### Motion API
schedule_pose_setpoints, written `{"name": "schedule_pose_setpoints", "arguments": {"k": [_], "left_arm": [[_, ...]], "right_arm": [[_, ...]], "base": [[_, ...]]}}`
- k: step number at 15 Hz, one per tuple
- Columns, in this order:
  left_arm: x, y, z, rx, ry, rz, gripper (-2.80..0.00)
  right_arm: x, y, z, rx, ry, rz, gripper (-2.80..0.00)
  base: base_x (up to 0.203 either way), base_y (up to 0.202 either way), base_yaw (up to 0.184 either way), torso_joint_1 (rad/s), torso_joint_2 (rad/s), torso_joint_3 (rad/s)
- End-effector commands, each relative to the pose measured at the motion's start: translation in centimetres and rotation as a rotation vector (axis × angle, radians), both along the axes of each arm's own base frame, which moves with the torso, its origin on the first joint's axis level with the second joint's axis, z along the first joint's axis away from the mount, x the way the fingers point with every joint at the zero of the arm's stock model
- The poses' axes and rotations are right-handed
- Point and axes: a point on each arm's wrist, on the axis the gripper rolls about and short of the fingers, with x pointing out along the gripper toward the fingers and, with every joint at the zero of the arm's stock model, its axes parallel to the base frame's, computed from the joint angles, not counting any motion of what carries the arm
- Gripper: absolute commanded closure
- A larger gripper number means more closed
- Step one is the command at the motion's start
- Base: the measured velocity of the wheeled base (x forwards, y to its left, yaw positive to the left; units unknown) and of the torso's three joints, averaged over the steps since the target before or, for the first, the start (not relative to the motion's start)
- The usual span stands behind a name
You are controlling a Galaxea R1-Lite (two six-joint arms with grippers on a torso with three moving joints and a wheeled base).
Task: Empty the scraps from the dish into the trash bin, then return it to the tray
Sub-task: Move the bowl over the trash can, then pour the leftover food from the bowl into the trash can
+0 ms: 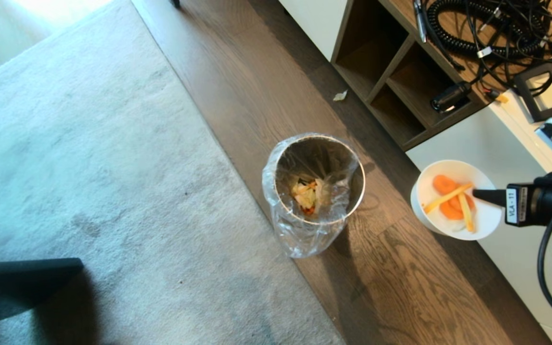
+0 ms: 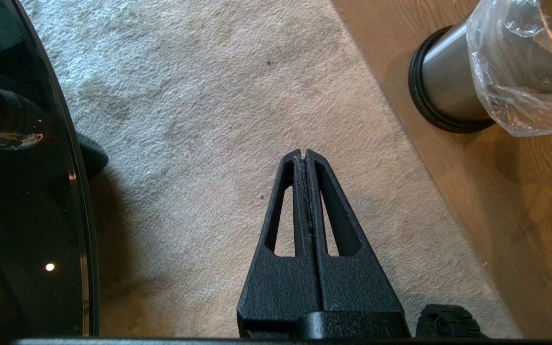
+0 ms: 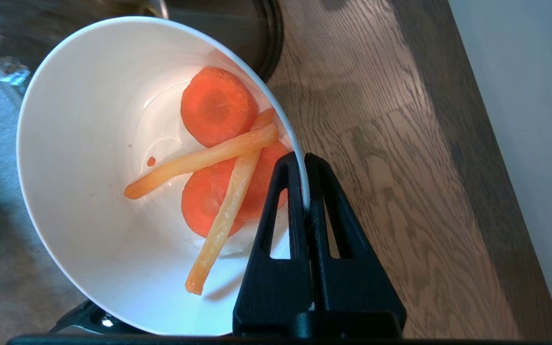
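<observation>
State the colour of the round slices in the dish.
Orange. The round slices lie in the white dish; the right wrist view shows them best.

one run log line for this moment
right gripper: shut on dish rim | scraps: in dish | dish: right of trash bin | left gripper: shut, idle

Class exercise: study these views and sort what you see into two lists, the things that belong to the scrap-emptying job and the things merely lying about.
Belongs to the job:
dish, held by the right end effector
scraps in it
trash bin

Just lying about:
rug
coiled cables on the shelf unit
paper scrap on the floor
left end effector, idle
</observation>
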Motion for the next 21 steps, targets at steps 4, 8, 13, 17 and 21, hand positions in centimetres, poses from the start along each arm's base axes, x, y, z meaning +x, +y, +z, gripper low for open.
{"name": "schedule_pose_setpoints", "arguments": {"k": [4, 8, 13, 17, 21], "left_arm": [[0.0, 0.0, 0.0, -0.001, -0.001, 0.0, 0.0], [0.0, 0.0, 0.0, -0.001, -0.001, 0.0, 0.0], [0.0, 0.0, 0.0, -0.001, -0.001, 0.0, 0.0], [0.0, 0.0, 0.0, -0.001, -0.001, 0.0, 0.0], [0.0, 0.0, 0.0, -0.001, -0.001, 0.0, 0.0]], "right_arm": [[0.0, 4.2, 3.0, 0.016, -0.104, 0.2, 0.0], [0.5, 7.3, 3.8, 0.003, -0.13, 0.272, 0.0], [0.8, 12.5, 3.5, -0.036, -0.229, 0.204, 0.0], [1.6, 13.8, 3.0, -0.145, -0.37, 0.167, 0.0], [1.4, 13.6, 1.4, -0.27, -0.512, 0.182, 0.0]], "base": [[0.0, 0.0, 0.0, 0.0, 0.0, 0.0], [0.0, 0.0, 0.0, 0.0, 0.0, 0.0], [0.0, 0.0, 0.0, 0.0, 0.0, 0.0], [0.0, 0.0, 0.0, 0.0, 0.0, 0.0], [0.0, 0.0, 0.0, 0.0, 0.0, 0.0]]}}
